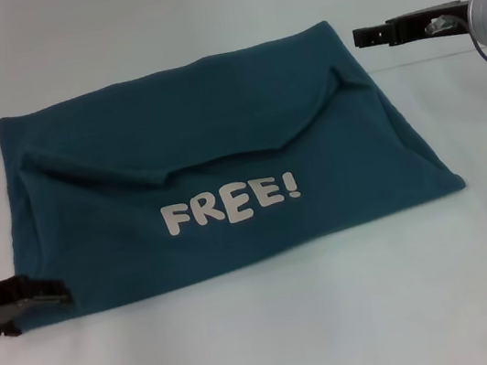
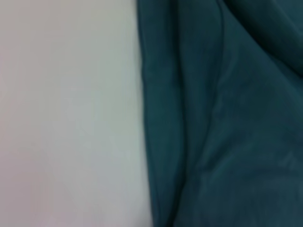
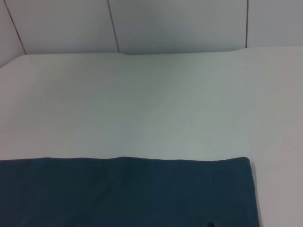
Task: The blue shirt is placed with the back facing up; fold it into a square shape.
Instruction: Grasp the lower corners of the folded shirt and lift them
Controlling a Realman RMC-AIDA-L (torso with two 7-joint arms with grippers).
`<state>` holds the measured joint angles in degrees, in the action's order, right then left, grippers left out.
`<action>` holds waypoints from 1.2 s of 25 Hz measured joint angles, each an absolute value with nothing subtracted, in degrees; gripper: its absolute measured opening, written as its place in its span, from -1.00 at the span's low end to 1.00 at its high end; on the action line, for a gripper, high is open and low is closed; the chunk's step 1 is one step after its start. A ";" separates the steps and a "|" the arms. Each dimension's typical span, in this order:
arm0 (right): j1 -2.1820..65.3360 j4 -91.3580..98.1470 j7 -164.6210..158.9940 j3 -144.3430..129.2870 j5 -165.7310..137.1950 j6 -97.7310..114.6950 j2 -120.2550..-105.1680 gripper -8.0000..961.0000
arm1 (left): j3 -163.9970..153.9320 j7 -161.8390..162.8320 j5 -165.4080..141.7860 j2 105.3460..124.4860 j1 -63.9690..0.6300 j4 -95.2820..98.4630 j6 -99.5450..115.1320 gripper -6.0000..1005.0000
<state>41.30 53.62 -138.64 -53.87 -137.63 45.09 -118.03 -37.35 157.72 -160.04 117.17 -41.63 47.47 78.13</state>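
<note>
The blue shirt (image 1: 211, 151) lies partly folded on the white table, its lower part turned over so the white "FREE!" lettering (image 1: 231, 206) faces up. My left gripper (image 1: 30, 295) is low at the shirt's near left corner, its tip touching the cloth edge. The left wrist view shows only that edge of the blue shirt (image 2: 222, 123) beside bare table. My right gripper (image 1: 373, 34) hovers above the table just past the shirt's far right corner, apart from the cloth. The right wrist view shows the far edge of the blue shirt (image 3: 128, 194).
The white table (image 1: 278, 344) spreads all around the shirt. A wall with panel seams (image 3: 113, 23) rises behind the table's far edge.
</note>
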 joint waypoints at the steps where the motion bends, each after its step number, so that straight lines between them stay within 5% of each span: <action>1: 41.30 53.62 -138.64 -53.88 -137.63 45.09 -118.03 0.92 | -37.38 157.53 -160.04 117.17 -41.75 47.34 78.12 0.82; 7: 41.28 53.62 -138.84 -53.81 -137.63 45.09 -118.03 0.92 | -37.61 156.59 -160.04 117.61 -42.09 47.11 77.04 0.81; 18: 40.97 53.62 -138.81 -53.69 -137.63 44.91 -118.46 0.92 | -37.62 154.58 -159.91 117.86 -42.89 46.82 75.68 0.45; 20: 40.92 53.62 -138.78 -53.61 -137.63 44.93 -118.54 0.92 | -37.62 154.46 -159.89 117.86 -42.99 46.60 75.16 0.03; 30: 39.33 57.14 -140.90 -53.44 -138.37 51.13 -118.32 0.91 | -37.62 152.67 -159.86 117.86 -43.19 46.10 74.56 -0.71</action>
